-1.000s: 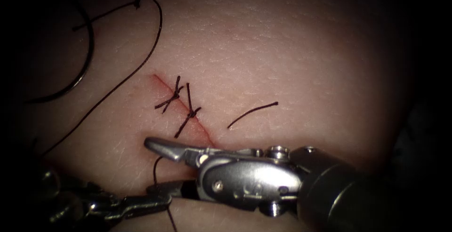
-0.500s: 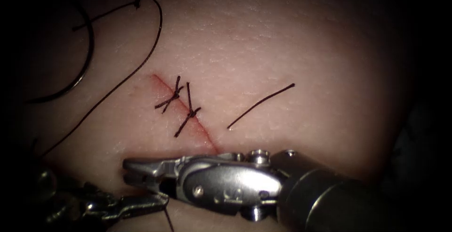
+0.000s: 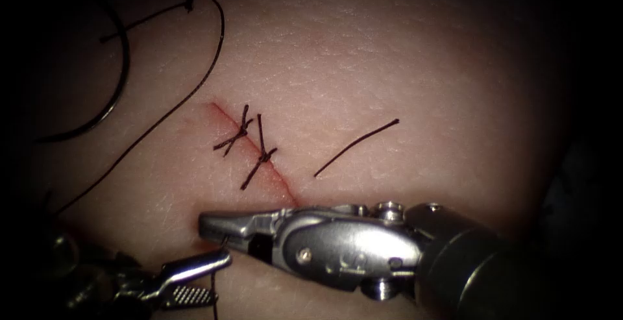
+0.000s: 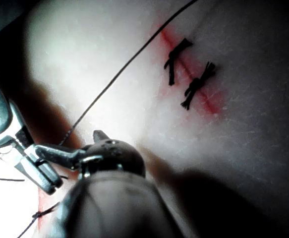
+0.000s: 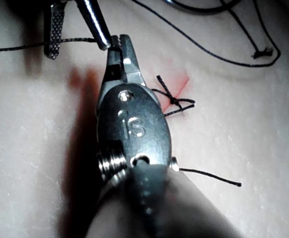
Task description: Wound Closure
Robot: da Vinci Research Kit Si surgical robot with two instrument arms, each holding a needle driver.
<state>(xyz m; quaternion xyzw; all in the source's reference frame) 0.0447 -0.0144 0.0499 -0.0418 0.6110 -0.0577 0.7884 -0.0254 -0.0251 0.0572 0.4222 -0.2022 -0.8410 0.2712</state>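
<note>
The right tool (image 3: 214, 226) lay over the near end of the cut (image 3: 256, 154), jaws together on the thread (image 3: 213, 284). Just below its tip, the left tool (image 3: 201, 280) gaped open, empty. Thread looked limp, slippery, best gripped near the tissue (image 3: 389, 67).

The right claw (image 3: 217, 226) is glossy polished metal; the left claw (image 3: 195, 278) shows a cross-hatched metal face. The tissue (image 3: 389, 67) looks moist and finely grained, the thread (image 3: 162, 115) dark and matt.

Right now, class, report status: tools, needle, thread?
Left tool open, empty. Right tool shut on thread. Needle loose on tissue, left of cut. Two stitches tied.
</note>
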